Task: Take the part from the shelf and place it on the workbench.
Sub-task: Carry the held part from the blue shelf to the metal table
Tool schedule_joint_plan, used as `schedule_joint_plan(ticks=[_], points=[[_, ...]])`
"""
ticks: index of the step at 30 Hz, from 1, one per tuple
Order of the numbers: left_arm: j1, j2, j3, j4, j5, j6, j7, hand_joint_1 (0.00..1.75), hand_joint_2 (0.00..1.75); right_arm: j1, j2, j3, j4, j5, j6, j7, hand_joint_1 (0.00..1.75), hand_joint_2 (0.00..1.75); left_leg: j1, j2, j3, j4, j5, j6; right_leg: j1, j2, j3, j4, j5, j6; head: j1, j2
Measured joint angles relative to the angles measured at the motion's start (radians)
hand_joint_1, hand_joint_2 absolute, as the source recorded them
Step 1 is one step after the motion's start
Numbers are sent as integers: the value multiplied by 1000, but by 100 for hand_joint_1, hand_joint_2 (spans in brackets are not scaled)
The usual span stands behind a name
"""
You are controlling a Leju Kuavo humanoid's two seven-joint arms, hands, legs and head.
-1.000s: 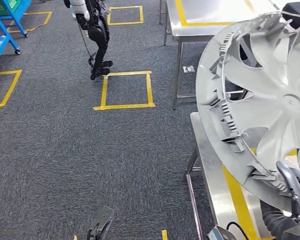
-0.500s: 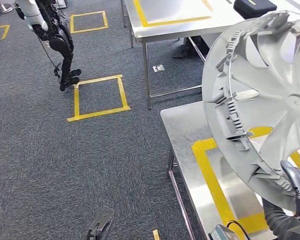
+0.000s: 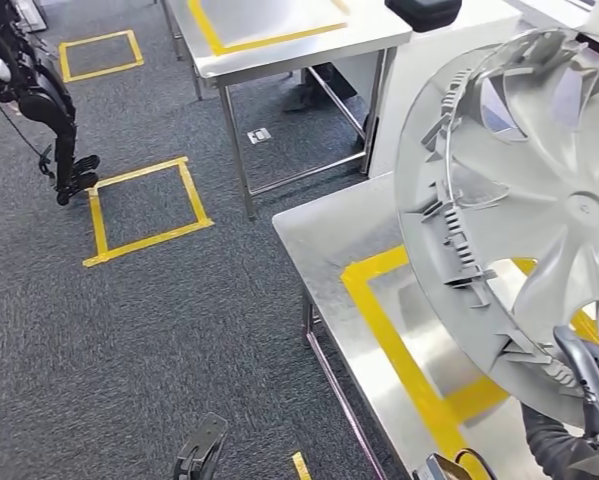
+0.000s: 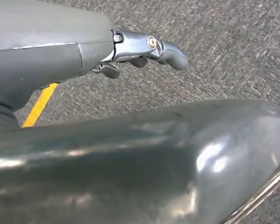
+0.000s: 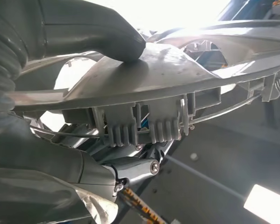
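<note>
The right hand (image 3: 586, 385) grips the part (image 3: 537, 190) by its rim, tilted above the workbench (image 3: 334, 250); the left hand (image 4: 138, 49) hangs empty over carpet, fingers loosely extended.

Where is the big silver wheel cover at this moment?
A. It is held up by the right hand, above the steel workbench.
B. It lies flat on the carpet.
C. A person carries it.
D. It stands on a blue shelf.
A: the right hand grips the wheel cover at its lower rim, tilted up over the workbench with its yellow tape.
</note>
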Motion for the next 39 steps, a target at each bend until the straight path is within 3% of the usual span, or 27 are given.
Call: schedule_joint_plan(ticks=[2,4,6,8,9,10,12,14,16,17,18,20,22,24,25,26,28,30,31,33,34,36,37,39], points=[[0,0,0,0,0,0,0,0,0,0,0,0,-1,0,0,-1,175,175,-2,19,3,3,-3,-7,2,18,-1,-3,-1,-14,-1,0],[-2,0,0,0,-1,0,0,0,0,1,0,-1,-1,0,0,-1,175,175,3,4,0,20,-20,-16,0,39,-2,-4,2,-26,-2,0],[-4,-1,0,0,-2,-1,0,0,0,1,0,-2,-2,0,0,-1,175,175,8,-45,-36,107,-74,-24,-2,58,-1,-6,5,-37,-5,0],[-1,0,0,0,-2,-1,0,0,0,1,0,-3,-2,-1,0,-1,175,175,8,-73,-101,248,-134,-24,0,82,-1,-5,6,-42,-7,0],[1,0,0,0,-2,-1,0,0,0,1,0,-4,-2,-1,0,-1,175,175,8,-76,-125,294,-143,-23,1,96,-1,-5,7,-43,-7,0],[3,1,0,0,-2,-1,0,0,0,1,0,-4,-2,-1,0,-2,175,175,8,-78,-132,303,-132,-20,2,112,-1,-4,7,-43,-7,0],[3,1,0,0,-2,-1,0,0,0,1,0,-5,-3,-1,0,-2,175,175,7,-95,-95,205,-59,-9,3,141,1,-3,7,-43,-7,0],[2,2,0,0,-2,-1,0,0,0,1,0,-5,-3,-1,0,-2,175,175,8,-138,-40,74,-2,4,4,166,-1,-1,8,-39,-6,0],[1,3,0,0,-2,-1,0,0,0,1,0,-5,-3,-1,0,-2,175,175,7,-159,-18,22,6,8,1,187,-8,0,12,-29,-6,0],[1,3,0,0,-2,-1,0,0,0,2,0,-5,-3,-1,0,-2,175,175,6,-151,-17,16,8,8,-1,198,-12,-2,15,-23,-6,0],[0,2,0,0,-2,-1,0,0,0,4,0,-5,-4,-1,0,-3,175,175,7,-141,-17,12,11,10,-3,199,-17,-2,15,-18,-6,0],[-4,0,0,-1,-2,-1,0,0,0,5,-1,-5,-4,-1,0,-3,175,175,12,-119,-15,1,18,18,0,156,-37,28,-8,-7,-1,0],[-4,-2,0,-1,-2,-1,0,0,0,4,-1,-4,-5,0,0,-4,175,175,12,-94,-16,-3,21,22,1,97,-88,136,-70,2,5,0],[1,-1,0,-1,-2,-1,0,0,0,4,-2,-2,-5,0,0,-5,175,175,12,-66,-17,-3,20,23,-3,80,-143,257,-118,11,6,0],[2,-1,0,-1,-3,-1,0,0,0,4,-2,-2,-5,0,0,-4,175,175,12,-52,-17,-2,19,23,-4,76,-150,276,-117,14,6,0],[2,-1,0,-1,-3,-1,0,0,0,4,-2,-1,-5,0,0,-3,175,175,12,-39,-16,-2,18,22,-6,71,-136,253,-97,17,6,0],[0,-3,0,-1,-5,-1,0,0,0,3,-3,-2,-5,0,0,-1,175,175,11,-18,-12,-1,14,16,-7,36,-60,116,-38,18,6,0],[-1,-3,0,-1,-5,-1,0,0,0,2,-4,-1,-5,0,0,0,175,175,5,1,-9,3,8,6,-3,4,0,9,-9,8,6,0],[-1,-2,0,-1,-5,-1,0,0,0,1,-5,-1,-5,0,0,0,175,175,2,9,-8,4,7,1,0,0,9,-6,-10,0,5,0],[-2,-2,0,-1,-6,-1,0,0,0,1,-5,-2,-5,0,0,0,175,175,1,25,-5,6,4,-7,1,23,6,-5,-6,-15,4,0],[-3,-3,0,-2,-6,-1,1,0,0,2,-5,-3,-5,0,0,0,175,175,3,18,-5,12,-4,-12,0,34,6,-6,-5,-22,3,0],[-5,-4,0,-2,-7,-1,1,0,0,1,-5,-4,-5,0,0,0,175,175,9,-25,-29,78,-50,-21,-4,54,7,-8,-1,-35,-2,0],[-5,-4,0,-2,-7,-1,1,0,0,0,-5,-4,-5,0,0,1,175,175,10,-52,-55,142,-84,-23,-4,65,6,-8,0,-40,-5,0],[-1,-3,0,-2,-7,-1,1,0,0,0,-5,-5,-5,0,0,2,175,175,11,-74,-117,276,-137,-23,-2,91,5,-8,0,-44,-6,0]])
